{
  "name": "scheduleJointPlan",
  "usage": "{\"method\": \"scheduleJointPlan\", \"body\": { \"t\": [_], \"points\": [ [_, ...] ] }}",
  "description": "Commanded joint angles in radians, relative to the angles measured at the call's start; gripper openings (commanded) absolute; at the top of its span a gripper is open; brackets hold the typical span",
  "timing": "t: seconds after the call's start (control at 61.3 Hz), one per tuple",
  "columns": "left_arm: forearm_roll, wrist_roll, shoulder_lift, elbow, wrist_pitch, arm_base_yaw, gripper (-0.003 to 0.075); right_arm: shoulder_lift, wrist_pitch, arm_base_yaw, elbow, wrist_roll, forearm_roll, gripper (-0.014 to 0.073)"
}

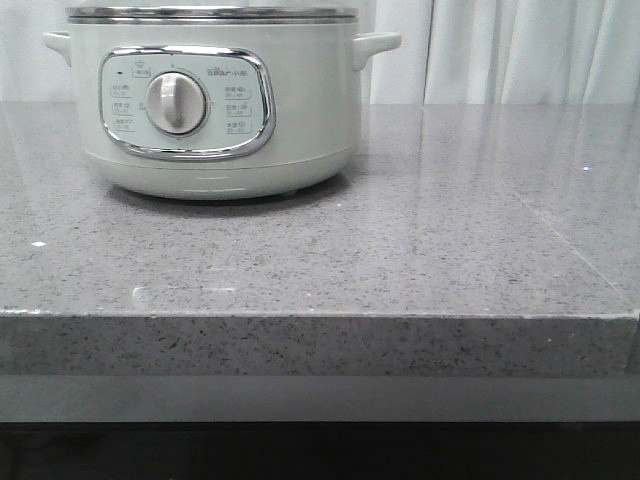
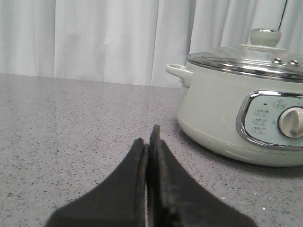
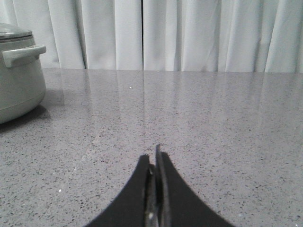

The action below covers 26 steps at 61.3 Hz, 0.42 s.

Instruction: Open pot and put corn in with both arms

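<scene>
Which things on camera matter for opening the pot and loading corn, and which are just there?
Job items:
pot, lid still on
glass lid with its knob
left gripper, shut and empty
right gripper, shut and empty
The corn is not in any view.

Just there:
grey speckled countertop
white curtain

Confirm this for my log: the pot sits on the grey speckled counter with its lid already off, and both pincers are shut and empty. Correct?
Not quite. The glass lid is still on the pot, as the left wrist view shows. The rest holds: the left pincer and right pincer are shut and empty.
</scene>
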Motion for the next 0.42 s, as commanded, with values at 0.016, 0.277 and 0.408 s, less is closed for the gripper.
{"method": "scheduleJointPlan", "body": {
  "t": [0.016,0.277,0.408],
  "points": [
    [0.000,-0.006,-0.021,0.005,-0.081,0.015,-0.0020,-0.026,-0.084,-0.002,-0.001,-0.002,-0.008,-0.0068],
    [0.000,-0.006,-0.021,0.005,-0.081,0.063,-0.0020,-0.026,-0.084,-0.002,-0.001,-0.002,-0.008,-0.0068],
    [0.000,-0.006,-0.021,0.005,-0.081,0.063,-0.0020,-0.026,-0.084,-0.002,-0.001,-0.002,-0.008,-0.0068]
  ]
}}
